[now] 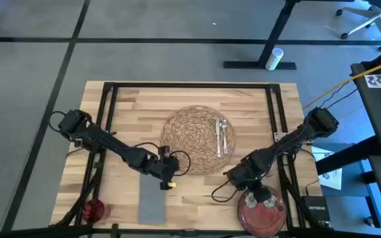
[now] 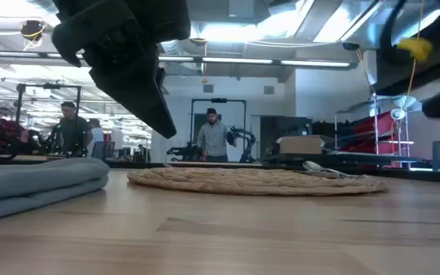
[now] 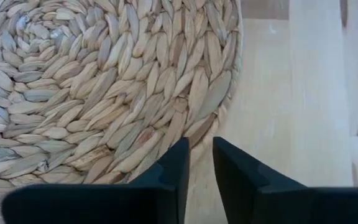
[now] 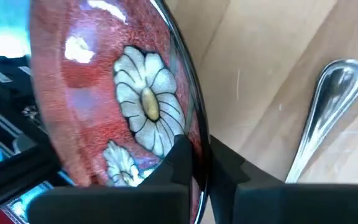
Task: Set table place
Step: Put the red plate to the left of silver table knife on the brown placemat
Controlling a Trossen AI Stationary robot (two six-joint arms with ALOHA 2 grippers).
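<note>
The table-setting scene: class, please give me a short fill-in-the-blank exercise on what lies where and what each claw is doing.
1. The spoon and the utensil beside it lie on the woven ____.
2. The right claw is shut on the rim of the red ____.
3. The gray napkin lies on the table near the ____ claw.
4. The plate is painted with pale ____.

Missing words: mat; plate; left; flowers

On the pale butcher-block wooden table (image 1: 124, 99), silver cutlery (image 1: 221, 137) lies on the round woven straw mat (image 1: 194, 135), a grey napkin (image 1: 152, 203) and small red cup (image 1: 93, 210) sit near-left, the flowered dark red plate (image 1: 263, 213) tilts near-right.
</note>
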